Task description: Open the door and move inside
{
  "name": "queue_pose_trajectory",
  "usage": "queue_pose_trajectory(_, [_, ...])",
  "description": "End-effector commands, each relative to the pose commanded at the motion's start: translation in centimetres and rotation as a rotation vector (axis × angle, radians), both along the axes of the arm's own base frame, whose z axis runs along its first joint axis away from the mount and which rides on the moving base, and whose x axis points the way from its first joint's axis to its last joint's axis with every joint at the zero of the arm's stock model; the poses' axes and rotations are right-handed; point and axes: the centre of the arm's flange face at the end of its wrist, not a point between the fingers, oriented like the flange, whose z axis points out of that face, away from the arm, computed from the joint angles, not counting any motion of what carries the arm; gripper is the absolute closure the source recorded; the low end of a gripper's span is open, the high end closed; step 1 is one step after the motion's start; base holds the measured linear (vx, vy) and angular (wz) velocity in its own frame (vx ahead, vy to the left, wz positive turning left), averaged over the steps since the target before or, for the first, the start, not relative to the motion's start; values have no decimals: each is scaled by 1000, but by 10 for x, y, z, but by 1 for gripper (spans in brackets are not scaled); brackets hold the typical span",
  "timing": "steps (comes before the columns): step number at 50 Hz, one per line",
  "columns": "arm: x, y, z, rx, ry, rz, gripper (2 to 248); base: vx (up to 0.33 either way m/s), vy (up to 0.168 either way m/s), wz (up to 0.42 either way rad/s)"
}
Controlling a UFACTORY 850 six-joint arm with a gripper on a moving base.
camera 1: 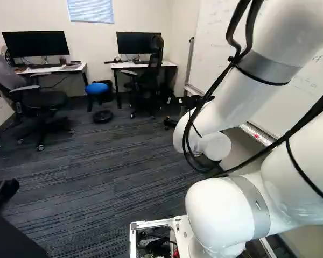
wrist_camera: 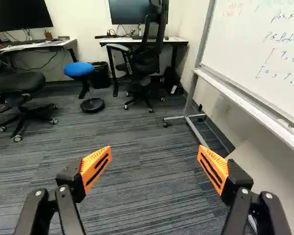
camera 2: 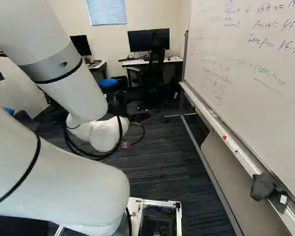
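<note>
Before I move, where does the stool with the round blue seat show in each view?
Left base view: the blue-seated stool, above and left of middle.
Right base view: above and left of middle, left of the black office chair.
Wrist view: ahead of the pincer, beside the black bin.
Shared landmark: the large white whiteboard.

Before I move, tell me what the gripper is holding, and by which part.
Nothing is held: the gripper stands open, its orange pads wide apart, with only carpet in view between them.
</note>
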Motion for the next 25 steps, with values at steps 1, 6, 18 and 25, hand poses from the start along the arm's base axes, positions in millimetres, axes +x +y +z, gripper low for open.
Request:
queue_pose_trajectory(1, [0, 0, 0, 0, 0, 0, 3, 202, 56, -21])
queue_pose_trajectory(6, [0, 0, 0, 0, 0, 0, 3, 210, 59, -38])
queue_pose_trajectory(18, [0, 0, 0, 0, 0, 0, 3, 209, 81, 59])
queue_pose_trajectory(25, [0, 0, 0, 0, 0, 0, 3, 206, 93, 124])
